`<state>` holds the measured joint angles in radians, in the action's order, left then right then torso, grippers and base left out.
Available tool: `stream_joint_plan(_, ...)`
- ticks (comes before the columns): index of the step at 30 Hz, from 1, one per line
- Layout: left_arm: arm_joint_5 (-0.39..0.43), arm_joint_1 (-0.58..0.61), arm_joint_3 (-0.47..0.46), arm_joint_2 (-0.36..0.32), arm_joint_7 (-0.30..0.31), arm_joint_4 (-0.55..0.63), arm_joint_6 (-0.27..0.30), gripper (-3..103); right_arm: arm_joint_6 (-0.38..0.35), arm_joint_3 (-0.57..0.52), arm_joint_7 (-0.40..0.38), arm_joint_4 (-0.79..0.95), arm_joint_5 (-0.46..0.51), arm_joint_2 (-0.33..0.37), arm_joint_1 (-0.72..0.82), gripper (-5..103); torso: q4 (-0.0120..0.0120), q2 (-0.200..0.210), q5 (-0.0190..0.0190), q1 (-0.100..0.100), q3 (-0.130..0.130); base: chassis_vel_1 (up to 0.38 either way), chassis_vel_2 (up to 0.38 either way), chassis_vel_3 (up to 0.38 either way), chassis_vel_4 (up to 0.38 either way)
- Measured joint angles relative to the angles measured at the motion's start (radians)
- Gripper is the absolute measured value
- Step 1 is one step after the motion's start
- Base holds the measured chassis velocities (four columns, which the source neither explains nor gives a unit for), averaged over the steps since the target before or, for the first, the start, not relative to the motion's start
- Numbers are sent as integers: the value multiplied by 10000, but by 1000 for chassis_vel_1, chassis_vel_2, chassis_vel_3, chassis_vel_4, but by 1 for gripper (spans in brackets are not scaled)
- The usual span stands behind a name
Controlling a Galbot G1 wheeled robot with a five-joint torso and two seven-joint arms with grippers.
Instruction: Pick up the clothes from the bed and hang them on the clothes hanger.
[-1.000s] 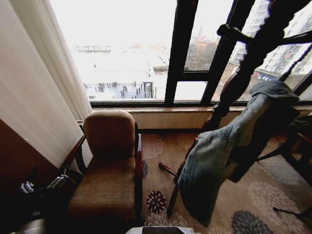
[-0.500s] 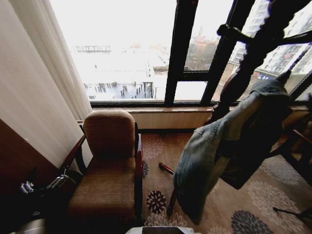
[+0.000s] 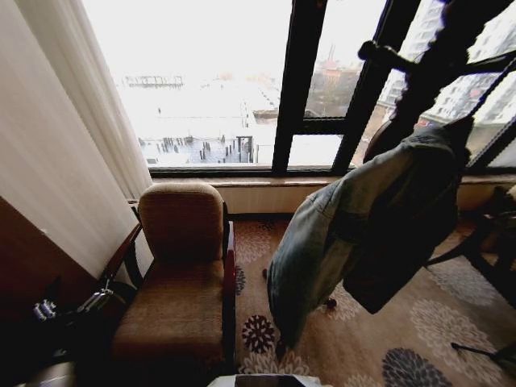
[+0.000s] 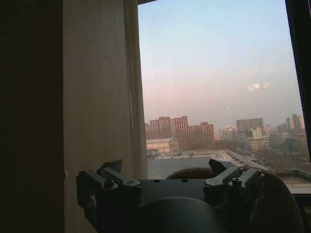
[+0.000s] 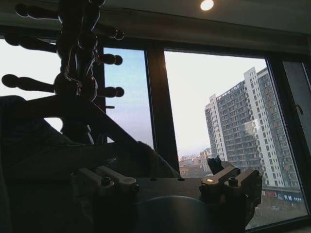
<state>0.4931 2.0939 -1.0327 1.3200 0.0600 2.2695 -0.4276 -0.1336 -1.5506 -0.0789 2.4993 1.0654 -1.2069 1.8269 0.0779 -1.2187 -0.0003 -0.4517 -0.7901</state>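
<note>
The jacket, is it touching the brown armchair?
Apart. The head view shows carpet between the hanging jacket and the armchair.

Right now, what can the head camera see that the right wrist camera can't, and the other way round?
Head view alone: the brown armchair, the flowered carpet and the curtain. It also shows the whole jacket hanging down beside the dark coat stand.

Right wrist view alone: the right gripper, open, close under the stand's pegs, a ceiling lamp, and a tall white building outside.

Both: the coat stand, the jacket on it, and the dark-framed window.
</note>
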Motion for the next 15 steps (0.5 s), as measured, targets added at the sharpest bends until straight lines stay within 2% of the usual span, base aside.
stream_joint_plan(4,0,0,0,0,0,0,0,100,-290,1334,-148,-1,176,-500,33,100,0,0,2,-2,-1,0,0,0,0)
stream_joint_plan(5,0,0,0,0,0,0,0,100,-290,1334,-148,-1,176,-500,33,100,0,0,2,-2,-1,0,0,0,0)
stream_joint_plan(8,0,0,0,0,0,0,0,100,-235,2428,-67,-2,-584,-894,220,100,3,-1,1,-1,0,0,0,0,0)
stream_joint_plan(9,0,0,0,0,0,0,0,100,-235,2428,-67,-2,-584,-894,220,100,3,-1,1,-1,0,0,0,0,0)
stream_joint_plan(12,0,0,0,0,0,0,0,100,-154,3753,-12,-2,-1614,-1110,307,100,1,-1,1,-1,0,0,0,0,0)
stream_joint_plan(15,0,1,0,0,0,0,0,100,-142,4377,-8,-3,-2140,-1187,389,100,1,0,2,-1,-1,0,0,0,0)
